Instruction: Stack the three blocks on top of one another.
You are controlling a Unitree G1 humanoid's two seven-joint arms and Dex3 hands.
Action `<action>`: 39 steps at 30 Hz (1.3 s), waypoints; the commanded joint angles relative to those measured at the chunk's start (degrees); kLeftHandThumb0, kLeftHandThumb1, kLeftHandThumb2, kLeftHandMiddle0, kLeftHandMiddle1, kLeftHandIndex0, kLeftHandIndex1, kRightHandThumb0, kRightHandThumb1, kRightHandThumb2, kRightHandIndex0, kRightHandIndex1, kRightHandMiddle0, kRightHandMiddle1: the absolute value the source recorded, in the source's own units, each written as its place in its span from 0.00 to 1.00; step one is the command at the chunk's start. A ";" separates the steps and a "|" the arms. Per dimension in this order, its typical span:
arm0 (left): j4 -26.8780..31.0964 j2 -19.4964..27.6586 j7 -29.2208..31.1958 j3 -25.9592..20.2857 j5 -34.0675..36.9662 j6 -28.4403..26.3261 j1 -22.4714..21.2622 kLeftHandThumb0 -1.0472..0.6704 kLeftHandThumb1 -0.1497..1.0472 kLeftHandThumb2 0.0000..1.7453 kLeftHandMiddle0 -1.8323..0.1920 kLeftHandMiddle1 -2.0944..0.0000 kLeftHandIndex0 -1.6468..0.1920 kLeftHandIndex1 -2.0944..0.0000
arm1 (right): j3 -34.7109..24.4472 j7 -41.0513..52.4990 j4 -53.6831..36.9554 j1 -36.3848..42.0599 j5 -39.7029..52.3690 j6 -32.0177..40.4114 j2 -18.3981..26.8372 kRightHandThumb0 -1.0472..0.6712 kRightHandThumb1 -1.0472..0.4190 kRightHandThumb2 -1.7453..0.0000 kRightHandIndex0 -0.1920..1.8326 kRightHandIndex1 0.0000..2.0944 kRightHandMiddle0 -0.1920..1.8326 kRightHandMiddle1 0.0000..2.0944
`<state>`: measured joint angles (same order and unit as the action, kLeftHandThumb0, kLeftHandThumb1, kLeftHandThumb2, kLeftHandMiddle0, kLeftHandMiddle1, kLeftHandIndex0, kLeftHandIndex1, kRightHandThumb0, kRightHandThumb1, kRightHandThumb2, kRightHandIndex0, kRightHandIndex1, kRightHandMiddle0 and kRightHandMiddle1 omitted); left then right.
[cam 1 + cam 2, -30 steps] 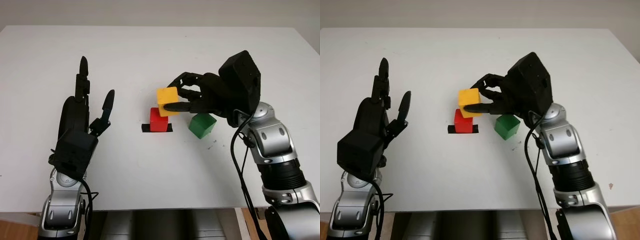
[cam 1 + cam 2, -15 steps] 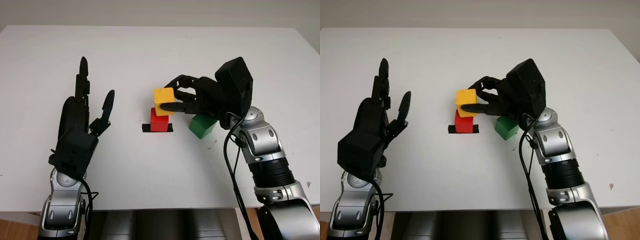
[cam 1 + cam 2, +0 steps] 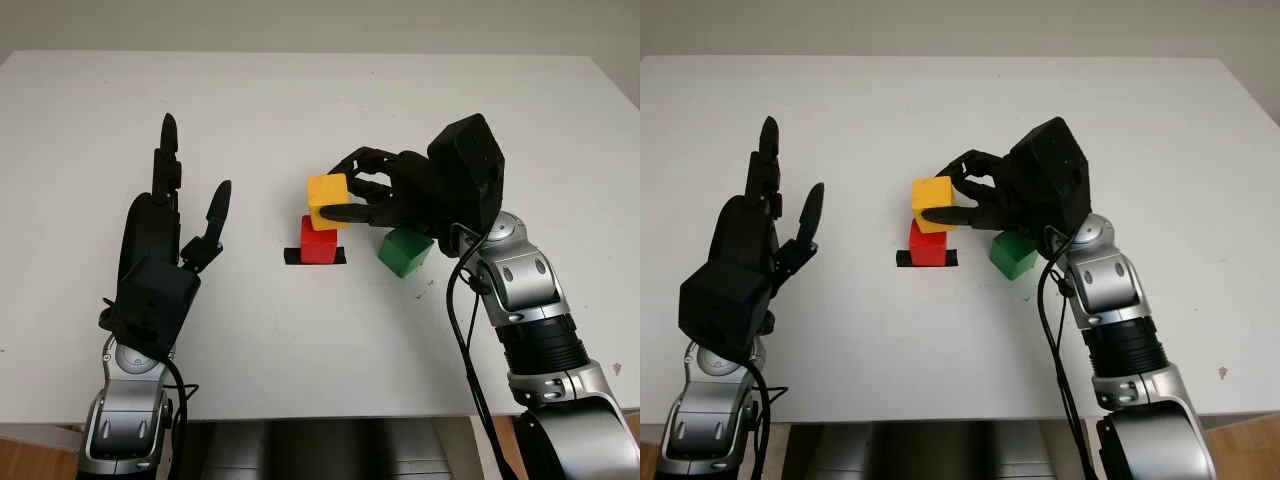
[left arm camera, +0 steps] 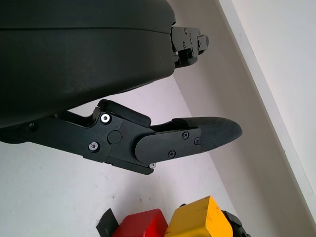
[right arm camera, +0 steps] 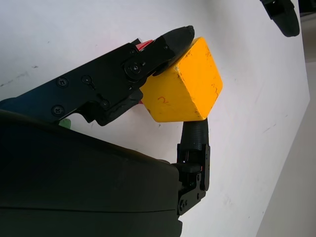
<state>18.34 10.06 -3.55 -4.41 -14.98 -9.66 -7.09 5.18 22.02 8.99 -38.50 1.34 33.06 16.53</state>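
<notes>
Right hand point(image 3: 375, 195) pinches yellow block point(image 3: 329, 198) atop red block point(image 3: 319, 240), green block point(image 3: 405, 251) just beside.

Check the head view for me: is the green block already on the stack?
No. The green block sits on the table beside the red block, while the right robot hand holds the yellow block.

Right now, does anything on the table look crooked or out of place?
The yellow block in the right hand is tilted and offset over the red block, not squarely seated. The green block sits apart on the table. The left hand is open, off to the side.
</notes>
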 commanded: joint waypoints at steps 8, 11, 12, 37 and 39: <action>0.87 -0.47 -0.44 -0.01 0.02 -0.15 0.19 0.17 1.00 0.31 0.97 0.97 0.94 0.97 | 0.43 0.12 -0.53 -0.30 0.16 -0.25 -1.28 0.32 0.07 0.97 0.22 0.03 0.27 0.87; 0.90 -0.45 -0.51 0.04 -0.11 -0.09 0.34 0.17 1.00 0.31 0.97 0.98 0.94 0.97 | 0.95 -0.31 -0.70 -0.10 -0.25 -0.19 -1.74 0.32 0.08 0.97 0.23 0.03 0.27 0.87; 0.81 -0.43 -0.56 0.04 -0.15 0.10 0.36 0.17 1.00 0.31 0.97 0.97 0.94 0.97 | 1.11 -0.40 -0.73 -0.07 -0.36 -0.17 -1.84 0.32 0.08 0.97 0.23 0.03 0.28 0.87; 1.43 -0.02 -0.17 -0.02 0.53 0.35 0.93 0.18 1.00 0.31 0.97 0.97 0.94 0.97 | 3.76 -0.99 0.31 1.81 -5.84 -5.69 -0.70 0.34 0.09 0.97 0.23 0.03 0.25 0.85; 1.47 0.15 -0.06 -0.05 0.50 0.48 1.01 0.18 1.00 0.31 0.97 0.97 0.94 0.97 | 4.12 -0.92 0.31 1.83 -6.60 -5.91 -0.48 0.33 0.09 0.97 0.23 0.03 0.26 0.85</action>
<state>18.68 9.96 -3.68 -4.39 -14.19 -9.72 -6.92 8.99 21.03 9.31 -37.14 -4.94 27.93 15.47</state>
